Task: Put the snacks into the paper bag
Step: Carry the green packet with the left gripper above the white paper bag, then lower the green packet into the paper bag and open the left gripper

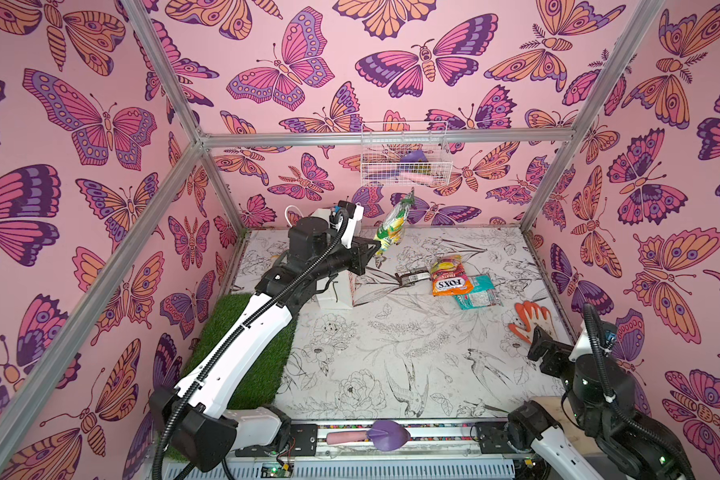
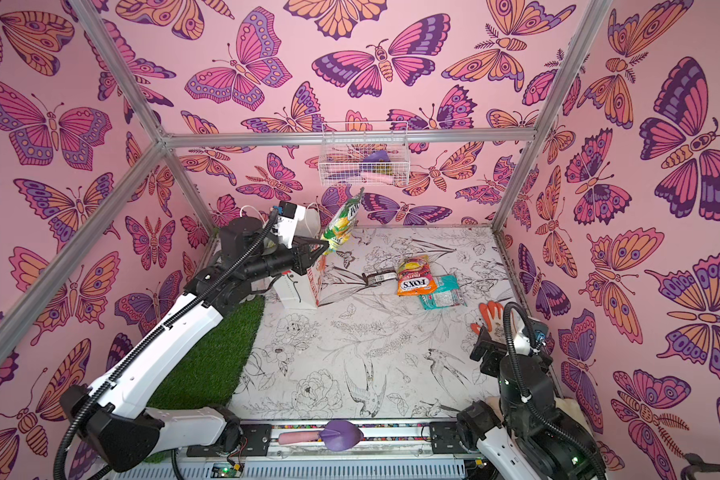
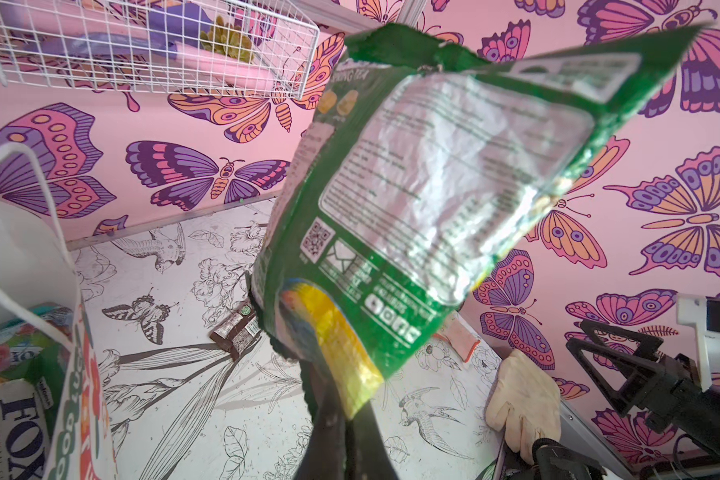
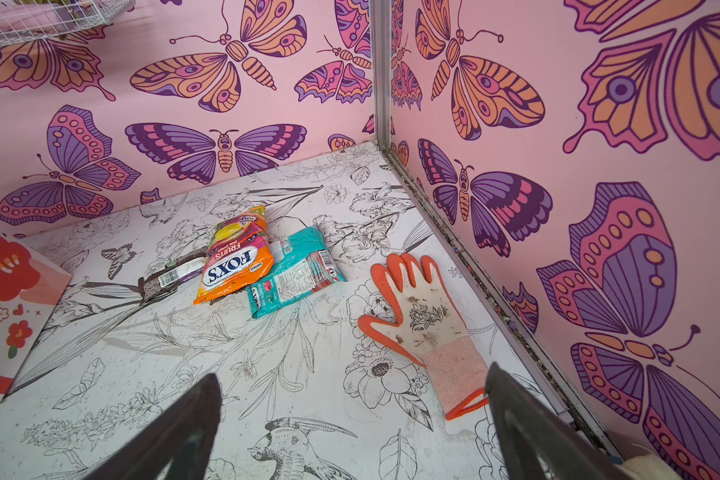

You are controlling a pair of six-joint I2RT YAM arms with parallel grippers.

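Left gripper [image 1: 376, 249] closed; right gripper [image 4: 352, 380] wide

Yellow-green bag [image 1: 391, 228] held aloft near upright paper bag [image 2: 296, 289], FOX'S bag [image 1: 449, 279] overlapping teal packet [image 1: 481, 293], brown bar [image 1: 410, 276] beside

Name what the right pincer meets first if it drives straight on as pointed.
Probably the printed tabletop, just beside the orange glove; the open right pincer holds nothing. Depth unclear.

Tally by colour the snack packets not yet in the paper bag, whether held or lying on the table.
Yellow-green bag, held in the left gripper: 1
Orange FOX'S bag: 1
Teal packet: 1
Dark brown bar: 1
Total: 4
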